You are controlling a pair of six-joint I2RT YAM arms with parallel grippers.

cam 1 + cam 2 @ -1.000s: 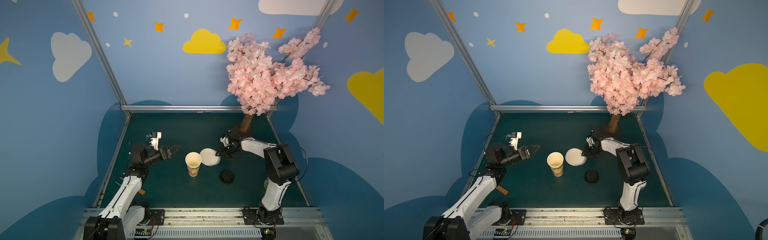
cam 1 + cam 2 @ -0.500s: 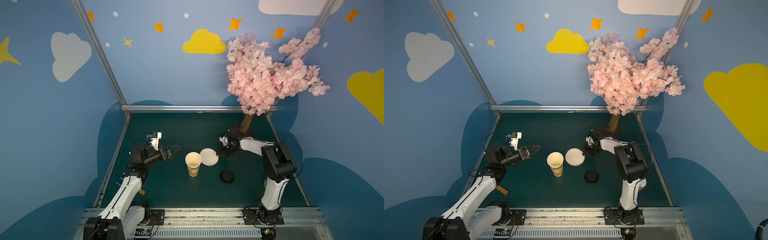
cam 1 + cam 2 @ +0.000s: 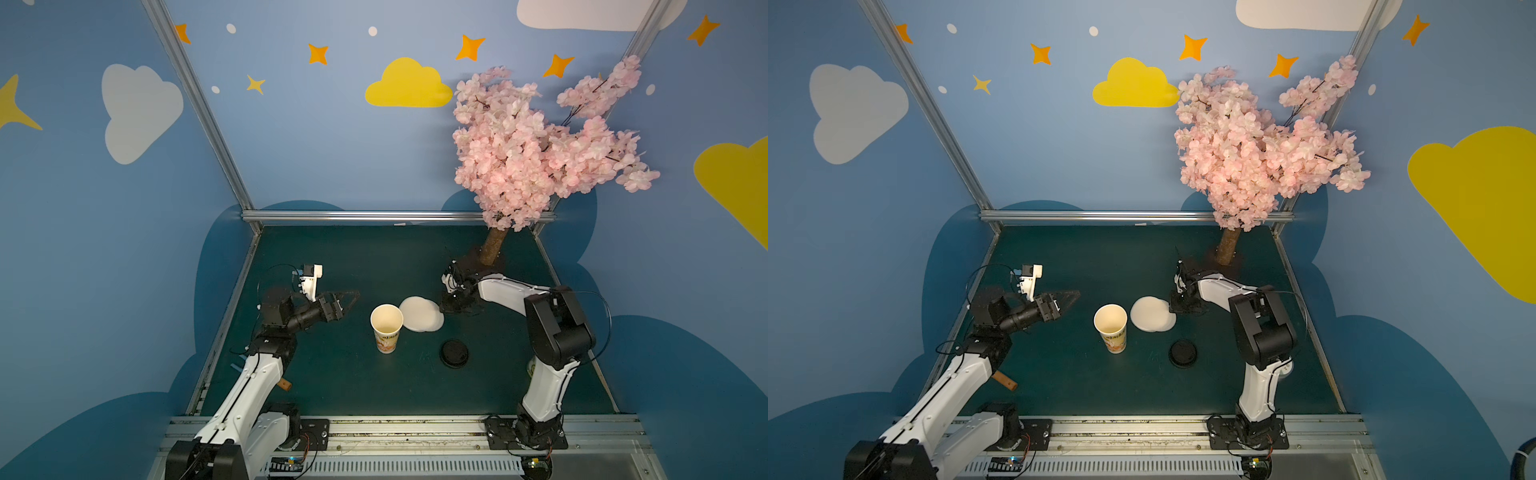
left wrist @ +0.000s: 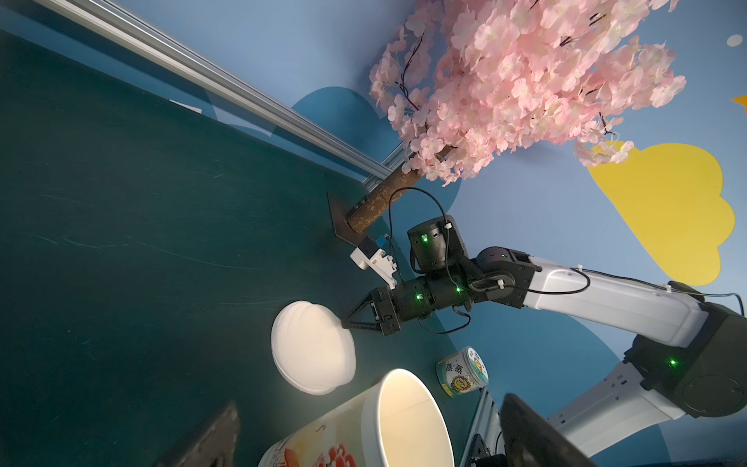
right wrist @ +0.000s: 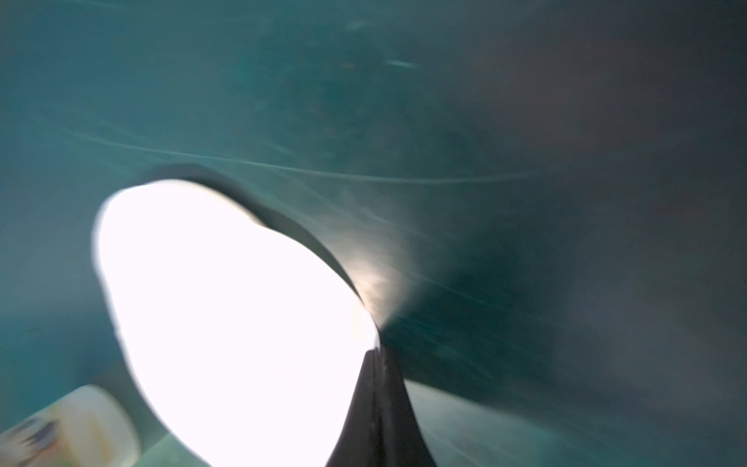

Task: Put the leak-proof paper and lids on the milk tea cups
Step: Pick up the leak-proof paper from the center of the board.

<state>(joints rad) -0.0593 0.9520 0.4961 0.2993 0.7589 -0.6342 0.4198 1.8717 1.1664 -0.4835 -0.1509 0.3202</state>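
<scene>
Right gripper (image 3: 441, 308) on paper (image 3: 419, 313) — cup (image 3: 387, 332), lid (image 3: 454, 353) nearby

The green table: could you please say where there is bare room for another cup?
The far strip between the back rail and the cup is bare, as is the near stretch between the cup, the black lid and the front rail. Crowded mid-table, where cup, leak-proof paper, right gripper and lid cluster.

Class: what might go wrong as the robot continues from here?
The right fingers pinch only the rim of the stacked paper discs: several may lift together, or one may slip. The cup stands unheld, the left fingers open and apart from it, so a swinging disc might tip it.
</scene>
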